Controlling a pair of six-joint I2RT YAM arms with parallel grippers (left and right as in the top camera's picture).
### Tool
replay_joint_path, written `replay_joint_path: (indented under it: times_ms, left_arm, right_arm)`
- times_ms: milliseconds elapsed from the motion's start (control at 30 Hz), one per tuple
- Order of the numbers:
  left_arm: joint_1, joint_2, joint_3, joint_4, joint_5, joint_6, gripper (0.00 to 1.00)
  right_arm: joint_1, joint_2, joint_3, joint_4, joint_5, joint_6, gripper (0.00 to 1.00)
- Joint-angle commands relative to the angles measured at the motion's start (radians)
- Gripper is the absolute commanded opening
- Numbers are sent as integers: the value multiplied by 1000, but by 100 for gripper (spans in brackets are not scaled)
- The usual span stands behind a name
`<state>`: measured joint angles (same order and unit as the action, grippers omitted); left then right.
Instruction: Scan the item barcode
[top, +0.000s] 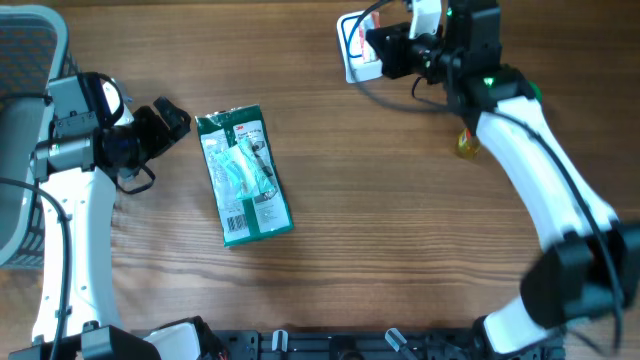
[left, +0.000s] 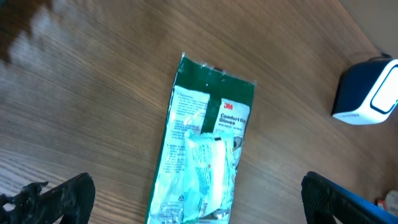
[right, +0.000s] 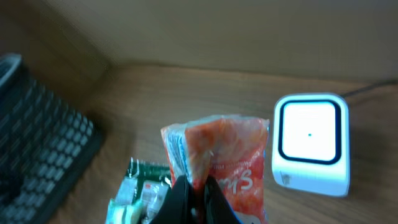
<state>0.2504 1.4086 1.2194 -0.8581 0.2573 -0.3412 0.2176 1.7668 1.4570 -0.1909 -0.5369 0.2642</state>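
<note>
Right wrist: one orange packet (right: 217, 155), one scanner (right: 310, 146).

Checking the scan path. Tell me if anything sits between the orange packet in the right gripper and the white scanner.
Nothing visible does. The orange plastic packet, pinched by the right gripper, hangs beside the white box scanner; the green glove pack lies on the other side.

Robot test bench, checkout-like: wooden table (top: 400, 230); white barcode scanner (right: 309, 137).

Left gripper (top: 172, 122) wide — right gripper (right: 194, 198) clamped
</note>
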Motion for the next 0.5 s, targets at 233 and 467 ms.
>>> replay_joint_path:
  times_ms: [233,467]
  left_arm:
    - [-2,-5,8,1,-5,20,100]
    - [-2,-5,8,0,-5,20,100]
  right_arm:
    - [-59,476,-4,705,-190,545,4]
    - [-33,476,-4,728,-39,466,4]
